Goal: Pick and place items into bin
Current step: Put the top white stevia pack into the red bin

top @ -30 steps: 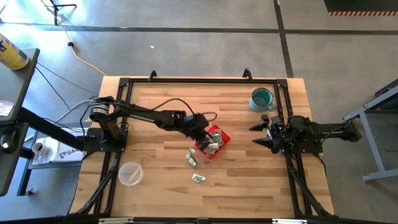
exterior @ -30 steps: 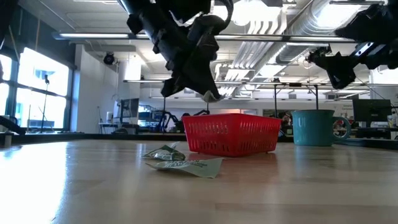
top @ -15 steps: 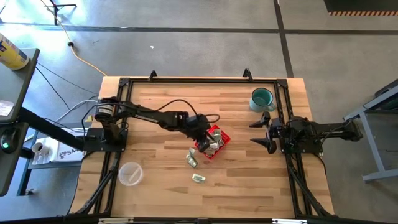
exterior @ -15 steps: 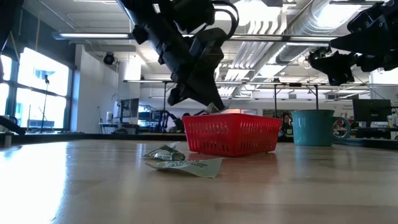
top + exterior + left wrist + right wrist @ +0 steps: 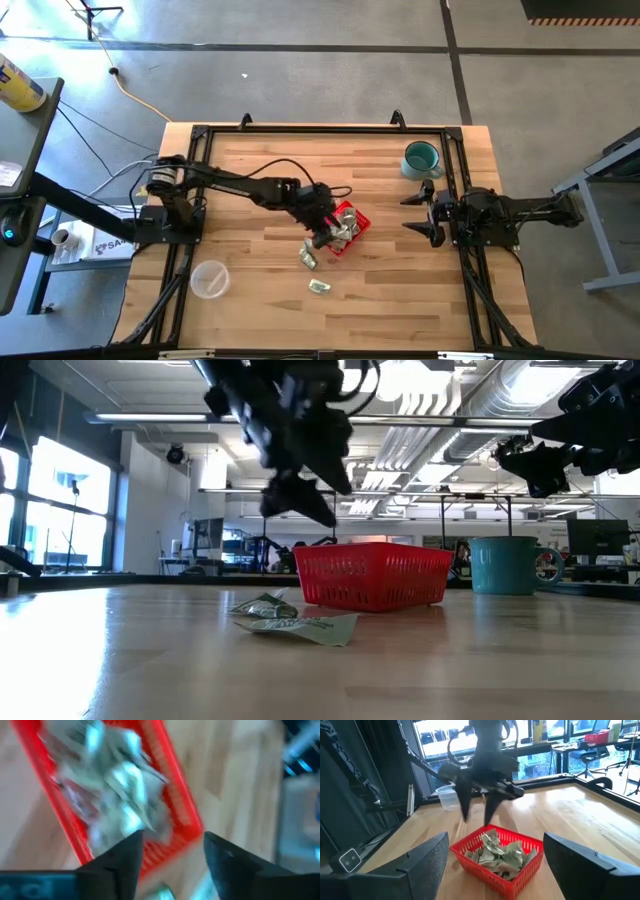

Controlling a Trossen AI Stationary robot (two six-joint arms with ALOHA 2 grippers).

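High view shows the left gripper (image 5: 322, 229) hanging over the near-left edge of the red basket (image 5: 352, 215), jaws spread w/ nothing between them. Basket sits mid-desk, directly beneath and just beyond those jaws, already heaped w/ packets in the basket (image 5: 500, 852). Two loose packets lie on the desk (image 5: 250, 170) outside it: one (image 5: 308, 256) just beside the basket's corner, close under the jaws, the other (image 5: 320, 286) farther off toward the desk's front edge.

Risks, as I judge them:
- Pile looks high vs. the low mesh walls, so another drop could slide off the heap and out over the rim.
- Jaws sit near the rim; a descent toward the nearer loose packet could clip the basket wall and shove it, since it's light plastic.
- Packets are wrinkly and flat on the wood, so a pinch may slip or catch only a corner, esp. on the one touching-close to the basket.

Pose: left arm stretched long across the desk from its base, wrist bent down, fingers (image 5: 465, 802) pointing at the basket from above w/ clear air under them in the low view. Right gripper (image 5: 424, 212) waits well apart from the basket at its own side, raised, jaws spread wide, near the teal mug (image 5: 421, 158). Clear cup (image 5: 210, 279) stands well off from both.
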